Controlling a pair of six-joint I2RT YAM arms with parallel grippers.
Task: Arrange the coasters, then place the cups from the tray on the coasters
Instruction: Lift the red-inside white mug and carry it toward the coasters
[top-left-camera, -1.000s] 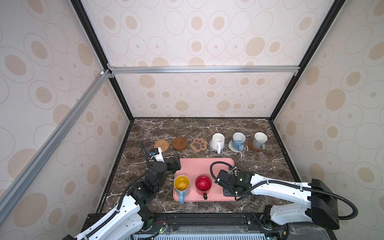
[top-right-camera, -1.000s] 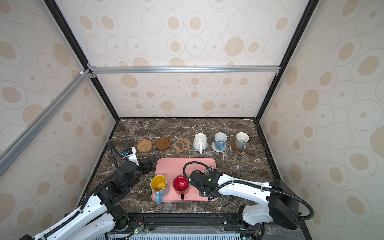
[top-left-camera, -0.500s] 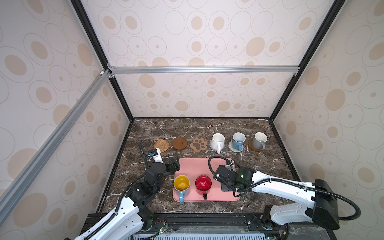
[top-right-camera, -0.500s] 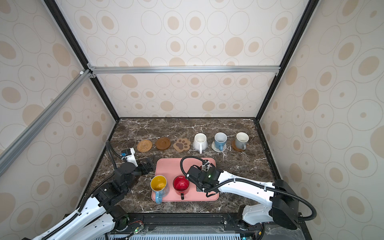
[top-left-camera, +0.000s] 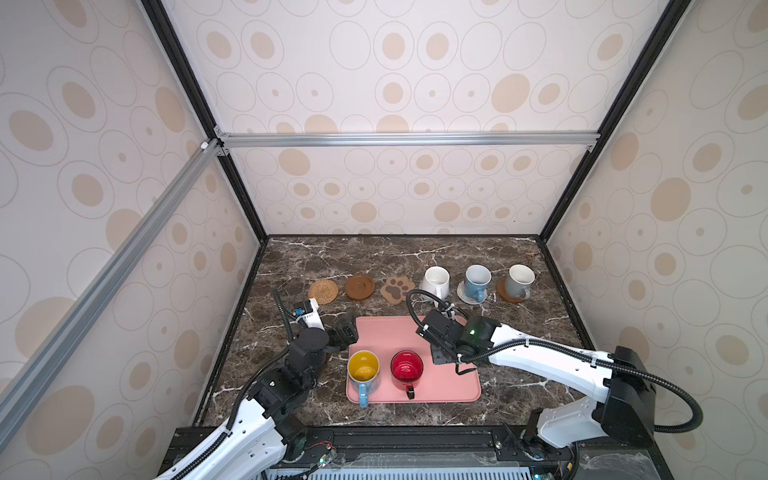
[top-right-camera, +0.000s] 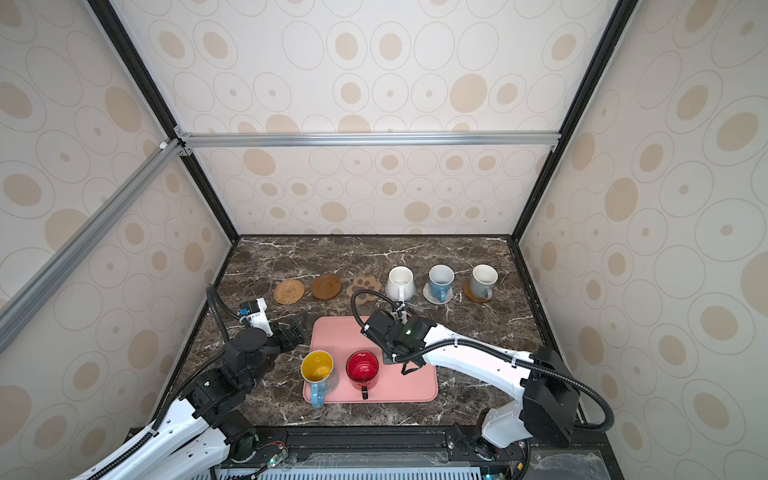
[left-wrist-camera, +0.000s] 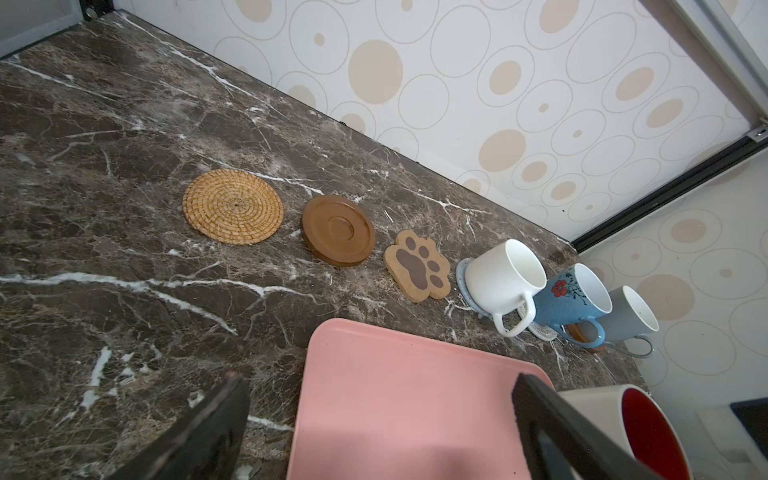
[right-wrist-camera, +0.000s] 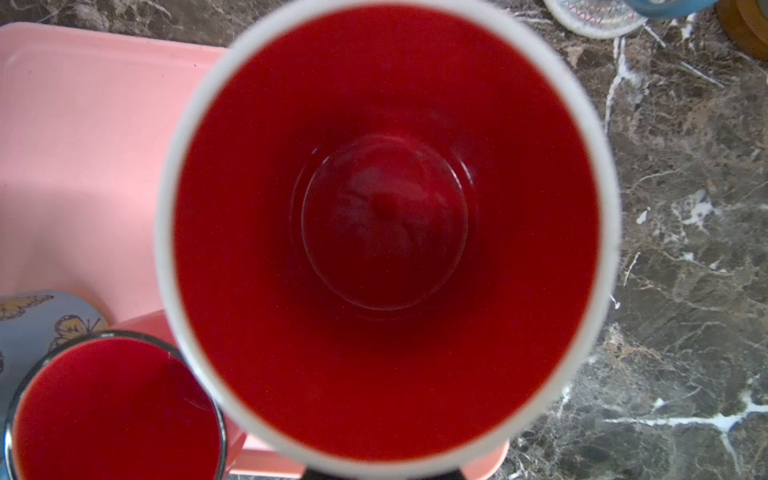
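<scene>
So, left pincer (left-wrist-camera: 376, 384): wide open, empty, by the tray (top-left-camera: 386, 332) far-left corner
right pincer (top-left-camera: 441, 355): clamped on white cup with red inside (right-wrist-camera: 386, 232), over tray's right side
prints: red flower on light blue cup (left-wrist-camera: 569, 299)
free coasters: rattan (top-left-camera: 323, 291), brown disc (top-left-camera: 359, 287), paw (top-left-camera: 397, 289), far left of surface

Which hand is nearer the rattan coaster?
Left. Left hand, open, sits just in front of the rattan coaster by the tray's left edge; right hand is farther right, over the tray, holding a red-lined cup.
</scene>
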